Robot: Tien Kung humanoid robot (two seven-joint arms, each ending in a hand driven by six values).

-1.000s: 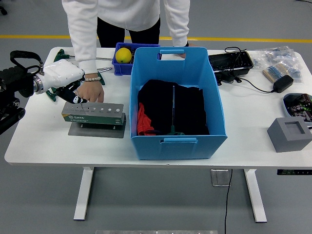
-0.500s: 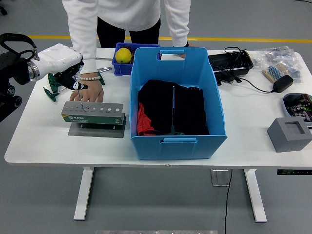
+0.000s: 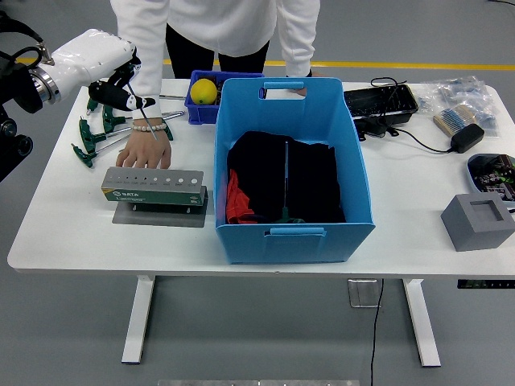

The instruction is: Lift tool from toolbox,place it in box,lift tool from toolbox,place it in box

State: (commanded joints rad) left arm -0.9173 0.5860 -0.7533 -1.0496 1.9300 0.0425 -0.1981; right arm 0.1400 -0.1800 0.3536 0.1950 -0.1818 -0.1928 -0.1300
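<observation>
Steel-shafted T-handle tool [image 3: 145, 121] hangs pinched in the fingers of the left hand [image 3: 121, 88], clear above the grey-green slotted tool holder [image 3: 153, 186]; its long axis runs steeply downward, tip tilted toward the holder. Destination blue plastic box [image 3: 294, 173] lies to the robot's right of the hand, well apart. A person's hand [image 3: 145, 150] rests on the table [image 3: 72, 233] just behind the holder. Right hand is out of view.
</observation>
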